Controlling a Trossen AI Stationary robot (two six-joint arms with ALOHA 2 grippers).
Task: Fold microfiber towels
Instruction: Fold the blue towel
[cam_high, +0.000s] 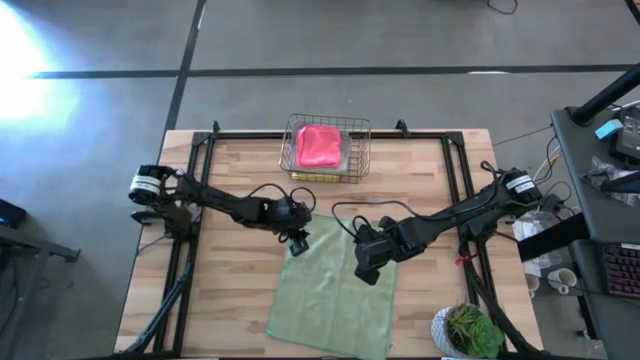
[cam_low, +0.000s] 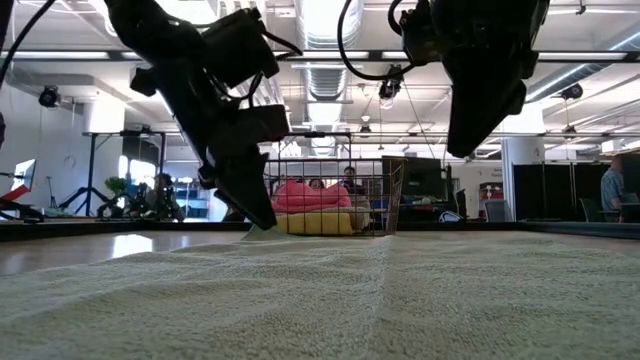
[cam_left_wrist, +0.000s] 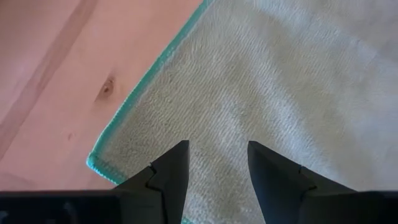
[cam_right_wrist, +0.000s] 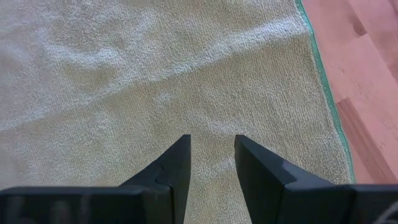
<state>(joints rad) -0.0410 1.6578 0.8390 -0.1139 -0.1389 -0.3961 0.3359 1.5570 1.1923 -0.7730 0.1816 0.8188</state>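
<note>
The pale sage green towel (cam_high: 330, 290) is spread flat and unfolded on the near half of the table (cam_high: 230, 170); no fold is started. The left gripper (cam_left_wrist: 217, 163) is poised over the towel's far left corner, jaws parted, nothing pinched. The right gripper (cam_right_wrist: 211, 158) is held above the far right edge, likewise parted and empty. Farther back, the hot pink towel (cam_high: 318, 146) is seen atop others in the wire basket (cam_high: 358, 130), apparently folded already.

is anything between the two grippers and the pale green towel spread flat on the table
Nothing visible. The left gripper and right gripper hang open directly over the pale sage green microfiber towel, with only bare cloth beneath their fingers.
</note>
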